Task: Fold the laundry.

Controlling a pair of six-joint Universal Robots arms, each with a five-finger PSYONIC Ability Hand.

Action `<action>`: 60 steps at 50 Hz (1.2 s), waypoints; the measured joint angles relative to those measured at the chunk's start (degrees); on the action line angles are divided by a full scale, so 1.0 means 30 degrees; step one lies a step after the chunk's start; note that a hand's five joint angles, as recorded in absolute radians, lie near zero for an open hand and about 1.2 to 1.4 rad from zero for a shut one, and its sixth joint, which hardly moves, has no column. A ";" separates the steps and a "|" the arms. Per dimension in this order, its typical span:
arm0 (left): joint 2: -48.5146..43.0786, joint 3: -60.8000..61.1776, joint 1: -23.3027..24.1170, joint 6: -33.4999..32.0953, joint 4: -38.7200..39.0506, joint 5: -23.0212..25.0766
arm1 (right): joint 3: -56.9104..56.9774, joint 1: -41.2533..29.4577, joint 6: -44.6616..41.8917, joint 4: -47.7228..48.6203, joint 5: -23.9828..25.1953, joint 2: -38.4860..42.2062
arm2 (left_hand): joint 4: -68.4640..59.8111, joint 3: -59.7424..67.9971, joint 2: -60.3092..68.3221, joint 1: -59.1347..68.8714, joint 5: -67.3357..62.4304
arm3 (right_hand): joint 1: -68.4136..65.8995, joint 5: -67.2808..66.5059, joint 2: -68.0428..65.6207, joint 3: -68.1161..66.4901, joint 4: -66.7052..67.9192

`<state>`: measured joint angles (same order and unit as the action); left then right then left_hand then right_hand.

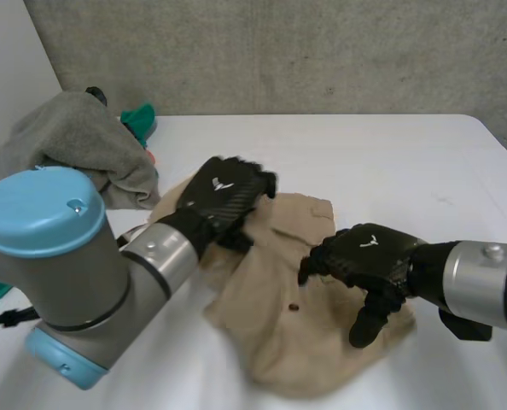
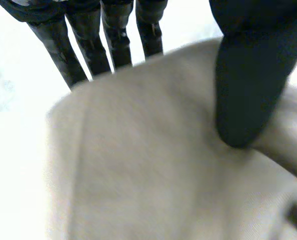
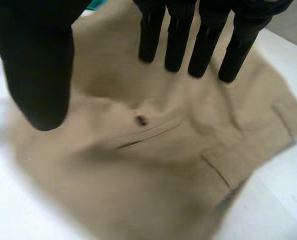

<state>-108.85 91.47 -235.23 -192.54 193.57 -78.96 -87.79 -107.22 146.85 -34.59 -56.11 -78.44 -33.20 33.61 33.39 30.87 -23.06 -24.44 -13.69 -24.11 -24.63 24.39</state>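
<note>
Left hand [image 1: 224,192] seemingly clamped, right [image 1: 369,256] splayed

Left arm [image 1: 74,282], right arm [image 1: 484,282]: grey cylindrical segments, silver wrist cuffs; light-blue rounded caps on the left. Left hand [image 1: 224,192], right hand [image 1: 364,256] were black, with weave-textured backs, each bearing a small white emblem.

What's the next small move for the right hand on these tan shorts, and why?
Probably lower the right hand and pinch the tan shorts: its fingers hang open above the cloth by the button, while the left hand pinches an edge.
</note>
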 measured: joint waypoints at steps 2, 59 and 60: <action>0.0076 0.0451 -0.0646 -0.0589 -0.0374 -0.0300 | 0.0404 -0.0057 0.0352 0.0660 -0.0793 0.0383 | 0.1334 -0.1285 -0.1254 -0.0993 0.1390 | 0.0717 0.0916 0.0510 0.0694 -0.0859; 0.1757 -0.2253 -0.5626 -0.1911 -0.3722 -0.0157 | 0.9115 -0.3902 0.1696 1.0449 -0.7231 0.7095 | -1.1766 1.1463 1.1650 1.1644 -1.1240 | -1.2908 -1.4110 -1.4296 -1.4135 1.4649; 0.2388 -0.2573 -0.5574 -0.1835 -0.3734 -0.0175 | 0.9107 -0.3799 0.1659 1.0308 -0.7304 0.6442 | -1.1766 1.1463 1.1652 1.1644 -1.1240 | -1.2908 -1.4177 -1.4298 -1.4208 1.4650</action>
<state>-101.68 83.75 -251.95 -198.05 182.37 -79.49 -60.47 -118.62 151.82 -3.67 -78.02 -59.11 -68.50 68.00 68.35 65.81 -56.78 -63.16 -56.22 -67.00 -67.25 68.35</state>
